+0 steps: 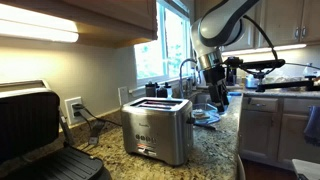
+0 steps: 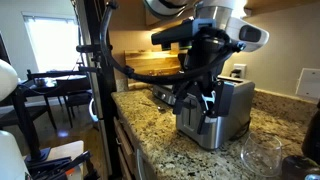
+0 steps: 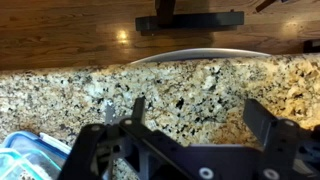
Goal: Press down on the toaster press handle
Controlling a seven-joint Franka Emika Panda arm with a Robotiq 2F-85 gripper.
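The brushed-steel two-slot toaster (image 1: 157, 130) stands on the granite counter, and it also shows behind the arm in an exterior view (image 2: 236, 102). Its press handle is visible in the first exterior view. My gripper (image 1: 214, 92) hangs above the counter beside the toaster's far end, apart from it. In the wrist view the gripper (image 3: 200, 115) is open and empty, with only speckled granite between the fingers. The arm and its cables hide part of the toaster's end (image 2: 195, 100).
A black contact grill (image 1: 30, 130) stands at the near end of the counter. A blue-lidded container (image 3: 25, 155) and a glass dish rim (image 3: 200, 55) lie near the gripper. A glass bowl (image 2: 262, 155) sits by the toaster. A camera rig (image 1: 265, 68) stands behind the arm.
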